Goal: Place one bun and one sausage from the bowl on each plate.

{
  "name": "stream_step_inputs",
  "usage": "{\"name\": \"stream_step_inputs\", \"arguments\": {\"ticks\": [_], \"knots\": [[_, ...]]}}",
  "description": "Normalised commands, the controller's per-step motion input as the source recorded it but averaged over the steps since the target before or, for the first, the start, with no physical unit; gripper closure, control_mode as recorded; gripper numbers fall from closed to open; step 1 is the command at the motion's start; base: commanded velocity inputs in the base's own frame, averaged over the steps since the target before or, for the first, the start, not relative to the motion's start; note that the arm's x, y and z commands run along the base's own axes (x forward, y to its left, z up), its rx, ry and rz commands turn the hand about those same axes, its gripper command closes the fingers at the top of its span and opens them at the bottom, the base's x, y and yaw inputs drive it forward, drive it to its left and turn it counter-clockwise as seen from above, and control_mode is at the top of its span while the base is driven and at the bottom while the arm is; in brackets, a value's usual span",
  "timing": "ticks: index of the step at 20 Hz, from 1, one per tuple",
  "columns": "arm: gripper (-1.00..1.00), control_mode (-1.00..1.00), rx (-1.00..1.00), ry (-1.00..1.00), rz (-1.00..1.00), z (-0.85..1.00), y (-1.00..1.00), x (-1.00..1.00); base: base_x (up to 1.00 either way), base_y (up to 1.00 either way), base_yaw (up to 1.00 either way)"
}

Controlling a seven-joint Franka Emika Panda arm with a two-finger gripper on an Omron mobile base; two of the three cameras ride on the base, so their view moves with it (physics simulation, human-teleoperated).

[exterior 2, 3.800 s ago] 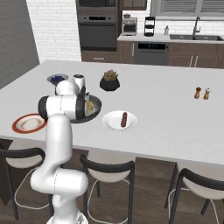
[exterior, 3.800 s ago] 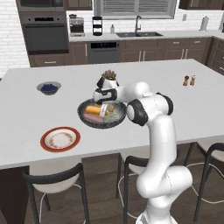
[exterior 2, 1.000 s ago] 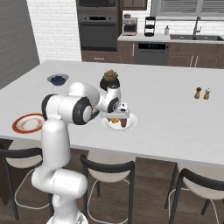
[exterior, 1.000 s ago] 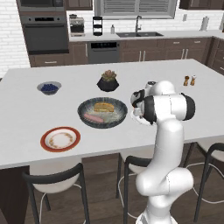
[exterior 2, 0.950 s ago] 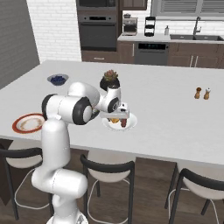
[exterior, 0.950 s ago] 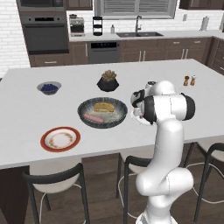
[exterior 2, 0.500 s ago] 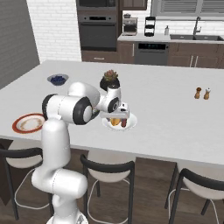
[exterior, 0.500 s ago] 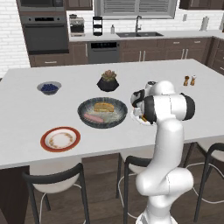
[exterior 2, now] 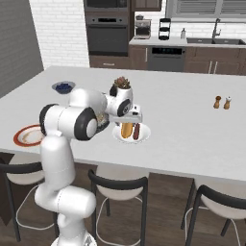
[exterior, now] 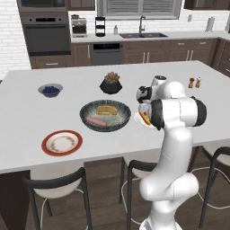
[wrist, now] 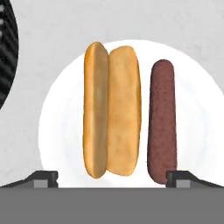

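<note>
Jaws of the gripper spread wide and empty over the white plate, bun and sausage lying side by side, remaining pair back in the bowl toward the island's middle.

You have a small grey bowl of blue berries at the counter's far left, a black pot with a plant mid-counter, and salt and pepper shakers off right.

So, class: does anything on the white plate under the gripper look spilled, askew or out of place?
Nothing stands out. The bun and sausage lie side by side, apart, fully on the white plate. The gripper hangs open above them.
</note>
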Motion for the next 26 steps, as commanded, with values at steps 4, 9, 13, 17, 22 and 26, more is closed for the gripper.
{"name": "stream_step_inputs", "arguments": {"ticks": [4, 9, 13, 17, 22, 26], "knots": [[-1.00, -1.00, 0.01, -0.19, 0.10, 0.99, 0.16, -0.71, 0.00, 0.00, 0.00], [-1.00, -1.00, -0.06, -0.10, 0.32, 0.83, 0.75, -0.48, 0.00, 0.00, 0.00], [-1.00, -1.00, -0.12, -0.06, 0.36, 0.55, 1.00, -0.10, 0.00, 0.00, 0.00], [-1.00, -1.00, -0.19, 0.00, 0.28, 0.26, 1.00, 0.15, 0.00, 0.00, 0.00], [-1.00, -1.00, -0.11, -0.01, 0.14, -0.24, 0.86, 0.63, 0.00, 0.00, 0.00], [-1.00, -1.00, 0.00, -0.13, 0.03, -0.50, 0.49, 0.78, 0.00, 0.00, 0.00]]}}
